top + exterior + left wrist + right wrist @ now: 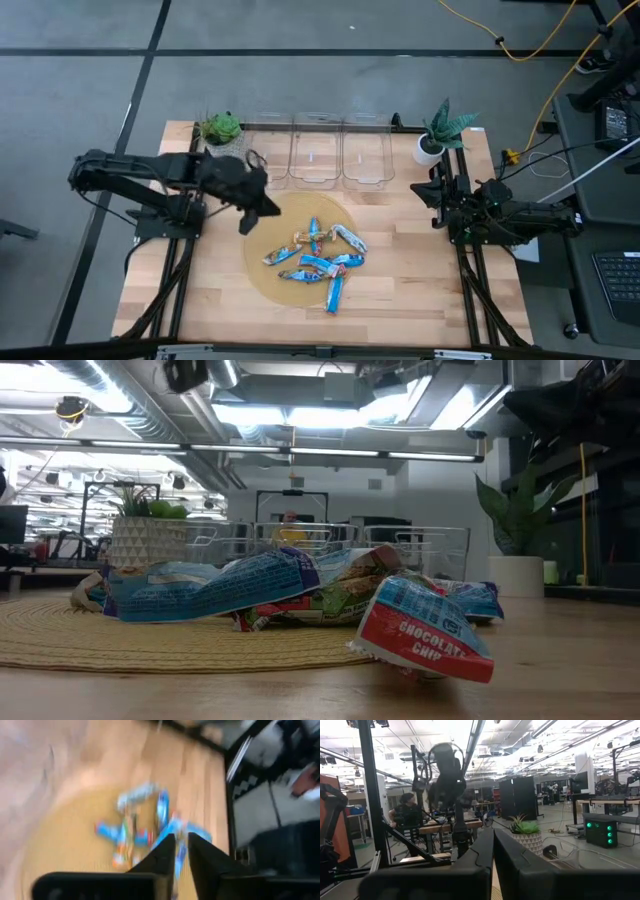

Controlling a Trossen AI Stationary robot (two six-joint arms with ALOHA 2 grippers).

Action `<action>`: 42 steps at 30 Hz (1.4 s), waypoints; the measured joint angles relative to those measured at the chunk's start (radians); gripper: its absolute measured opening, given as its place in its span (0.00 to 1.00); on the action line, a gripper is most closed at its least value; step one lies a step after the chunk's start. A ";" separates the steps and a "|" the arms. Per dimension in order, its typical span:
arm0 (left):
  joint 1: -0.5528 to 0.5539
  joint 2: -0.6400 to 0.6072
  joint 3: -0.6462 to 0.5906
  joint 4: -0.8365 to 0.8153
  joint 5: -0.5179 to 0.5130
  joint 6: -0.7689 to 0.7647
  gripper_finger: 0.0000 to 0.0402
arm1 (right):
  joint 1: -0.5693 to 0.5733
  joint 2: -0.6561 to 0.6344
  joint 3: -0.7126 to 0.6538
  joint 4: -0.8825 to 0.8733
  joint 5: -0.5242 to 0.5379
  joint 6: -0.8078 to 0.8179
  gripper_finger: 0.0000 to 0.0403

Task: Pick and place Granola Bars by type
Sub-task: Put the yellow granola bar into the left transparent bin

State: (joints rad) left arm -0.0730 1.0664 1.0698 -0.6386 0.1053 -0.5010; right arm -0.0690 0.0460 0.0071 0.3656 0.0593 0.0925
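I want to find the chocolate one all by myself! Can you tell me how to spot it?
Look at the round woven mat on the wooden table, where the pile of snack bars lies. At the near edge of the pile, one bar tips off the mat onto the wood. The others look mostly blue, but this one's end is red with white words: CHOCOLATE CHIP.

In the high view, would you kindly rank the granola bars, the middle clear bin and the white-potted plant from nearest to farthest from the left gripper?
1. Granola bars, piled on the round mat just right of the left gripper.
2. Middle bin, at the table's back edge.
3. White-potted plant, back right corner.
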 joint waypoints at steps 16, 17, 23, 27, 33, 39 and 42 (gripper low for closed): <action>-0.113 0.279 0.000 -0.087 -0.091 -0.106 0.61 | 0.000 0.000 0.000 -0.003 0.000 -0.026 0.04; -0.118 0.301 0.000 -0.095 -0.091 -0.106 0.62 | 0.000 0.000 0.000 -0.007 0.000 -0.026 0.04; -0.151 0.428 0.000 -0.103 -0.105 -0.120 0.64 | 0.000 0.000 0.000 -0.014 0.000 -0.026 0.04; -0.168 0.505 0.000 -0.099 -0.136 -0.155 0.64 | 0.000 0.000 0.000 -0.020 0.000 -0.026 0.04; -0.188 0.584 0.000 -0.079 -0.137 -0.168 0.64 | 0.000 0.000 0.000 -0.035 -0.008 -0.025 0.04; -0.207 0.641 0.000 -0.043 -0.139 -0.173 0.64 | 0.000 0.000 0.000 -0.048 -0.008 -0.024 0.04; -0.209 0.660 0.000 -0.017 -0.149 -0.177 0.64 | 0.000 0.000 0.000 -0.049 -0.009 -0.024 0.04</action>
State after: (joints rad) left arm -0.2817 1.7266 1.0698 -0.6552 -0.0438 -0.6784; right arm -0.0690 0.0456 0.0074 0.3170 0.0505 0.0688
